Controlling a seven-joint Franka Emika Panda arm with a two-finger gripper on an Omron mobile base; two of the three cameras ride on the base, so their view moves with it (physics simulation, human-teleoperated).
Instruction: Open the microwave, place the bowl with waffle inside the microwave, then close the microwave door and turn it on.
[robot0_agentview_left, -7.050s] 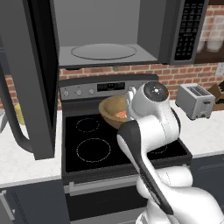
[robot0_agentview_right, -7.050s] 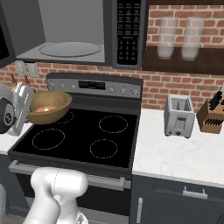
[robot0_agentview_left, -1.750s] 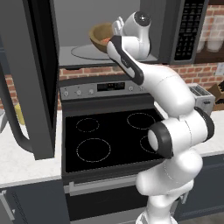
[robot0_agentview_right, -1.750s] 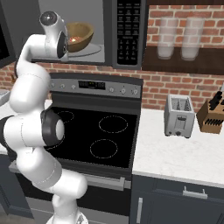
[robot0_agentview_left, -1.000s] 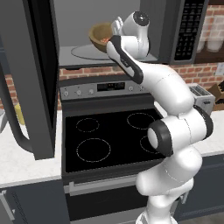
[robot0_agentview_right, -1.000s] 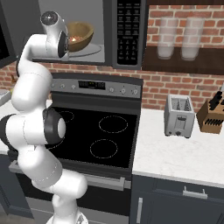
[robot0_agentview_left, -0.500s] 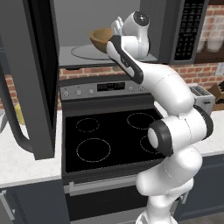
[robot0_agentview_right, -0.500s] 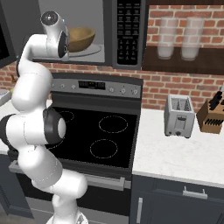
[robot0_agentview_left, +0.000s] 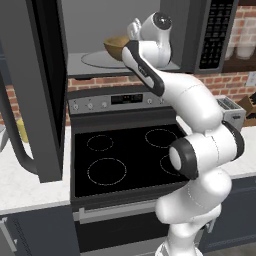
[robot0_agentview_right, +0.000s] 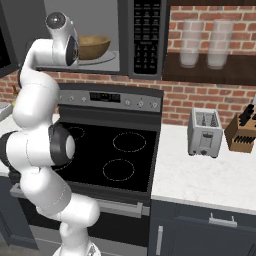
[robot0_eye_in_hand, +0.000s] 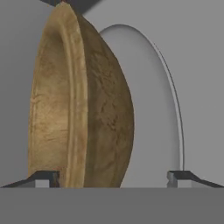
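The hand (robot0_eye_in_hand: 113, 177), with its two dark fingertips (robot0_eye_in_hand: 43, 178) spread wide, reaches into the open cavity of the large dark-grey box microwave (robot0_agentview_right: 125, 35). The round, shallow brown wooden bowl (robot0_eye_in_hand: 83, 105) sits between the fingertips, its rim close to one tip and a clear gap on the other side; the hand grips nothing. In the hand view the bowl appears rolled on its side, since the camera is turned with the hand. The bowl rests on the round glass turntable (robot0_eye_in_hand: 162, 113) inside the grey interior, as the right base view shows, where it stands upright just beyond the white wrist (robot0_agentview_right: 92, 46). The left base view shows it too (robot0_agentview_left: 116, 47), partly covered by the arm. The waffle cannot be made out from these angles.

The flat dark-grey microwave door (robot0_agentview_left: 47, 85) hangs swung open at the left, its long curved dark bar handle (robot0_agentview_left: 17, 145) toward the camera. Below lies the black four-ring stove (robot0_agentview_right: 112, 155). To the right, on the white marble tabletop (robot0_agentview_right: 205, 175), stand a silver toaster (robot0_agentview_right: 205, 132) and a wooden knife block (robot0_agentview_right: 242, 131).
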